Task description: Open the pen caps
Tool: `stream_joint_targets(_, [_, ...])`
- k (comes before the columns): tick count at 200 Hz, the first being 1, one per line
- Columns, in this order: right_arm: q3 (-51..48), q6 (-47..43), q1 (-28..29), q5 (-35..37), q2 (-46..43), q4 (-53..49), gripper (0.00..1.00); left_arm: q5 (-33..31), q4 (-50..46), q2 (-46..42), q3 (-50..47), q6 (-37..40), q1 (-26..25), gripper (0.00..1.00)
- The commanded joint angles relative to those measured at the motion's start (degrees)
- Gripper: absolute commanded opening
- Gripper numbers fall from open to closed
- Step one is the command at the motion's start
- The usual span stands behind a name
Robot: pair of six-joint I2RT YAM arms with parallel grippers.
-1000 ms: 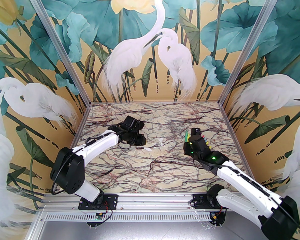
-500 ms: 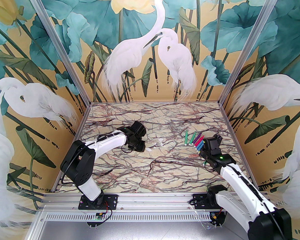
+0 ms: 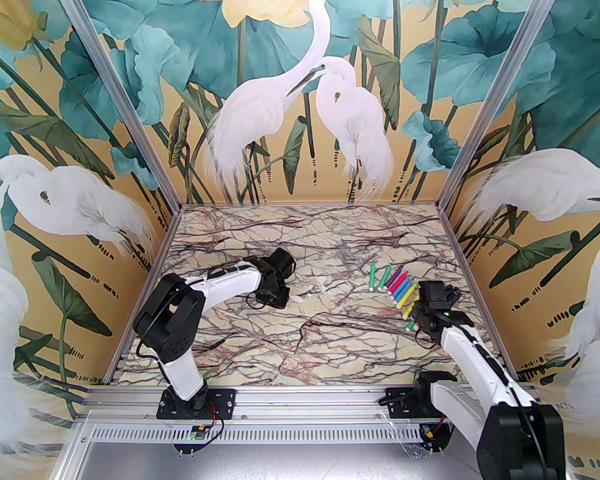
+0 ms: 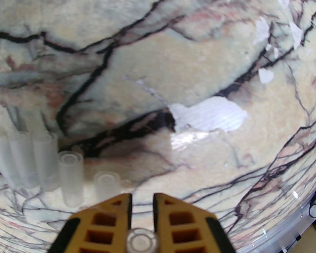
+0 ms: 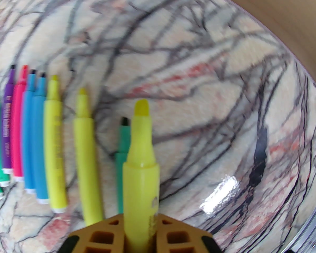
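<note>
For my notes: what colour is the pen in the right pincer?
Yellow pen; right wrist view shows it best.

Rear overview (wrist close-ups, downward)

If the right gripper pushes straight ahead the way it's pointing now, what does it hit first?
Probably bare marble table: the yellow highlighter in the right gripper leads, and nothing lies ahead of its tip. The green pen sits just left; depth unclear.

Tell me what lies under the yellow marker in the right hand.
Beneath the yellow marker lies a green marker, black tip showing; its lower barrel is covered.
</note>
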Motion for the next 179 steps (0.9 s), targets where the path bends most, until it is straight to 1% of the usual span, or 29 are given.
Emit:
stream_joint_targets(1, [-0.1, 1.5, -1.5, -0.9, 1.5, 1.5, 0.21, -2.0, 0.5, 1.8, -0.1, -0.2, -0.3, 0.00])
stream_joint_targets(25, [0.2, 1.2, -3.2, -2.7, 3.4, 1.6, 0.22, -2.4, 0.9, 3.2, 0.3, -0.3, -0.2, 0.00])
stream_joint_targets(51, [0.3, 1.2, -3.7, -3.4, 4.4, 1.7, 0.24, -2.8, 1.3, 3.7, 0.1, -0.2, -0.3, 0.01])
stream_joint_targets(56, [0.2, 1.1, -3.8, -3.6, 4.5, 1.9, 0.27, -2.8, 1.5, 3.7, 0.0, -0.1, -0.2, 0.02])
stream_joint_targets(69, [0.5, 1.0, -4.2, -3.7, 5.4, 2.2, 0.31, -2.6, 2.1, 3.8, -0.2, 0.0, -0.2, 0.03])
stream_joint_targets(83, [0.8, 0.7, -4.4, -4.2, 6.5, 2.5, 0.31, -2.1, 2.5, 3.9, -0.2, 0.0, -0.2, 0.05])
stream_joint_targets(109, [1.0, 0.4, -4.3, -4.9, 7.6, 2.7, 0.32, -1.9, 2.4, 4.0, 0.0, -0.1, -0.2, 0.10])
stream_joint_targets(147, [0.5, 0.4, -4.5, -5.0, 5.9, 2.3, 0.33, -1.9, 1.9, 2.6, 0.0, -0.2, -0.2, 0.21])
stream_joint_targets(179, [-0.4, 0.3, -4.4, -5.3, 3.0, 2.2, 0.35, -2.1, 0.8, 1.9, 0.5, -0.2, -0.2, 0.25])
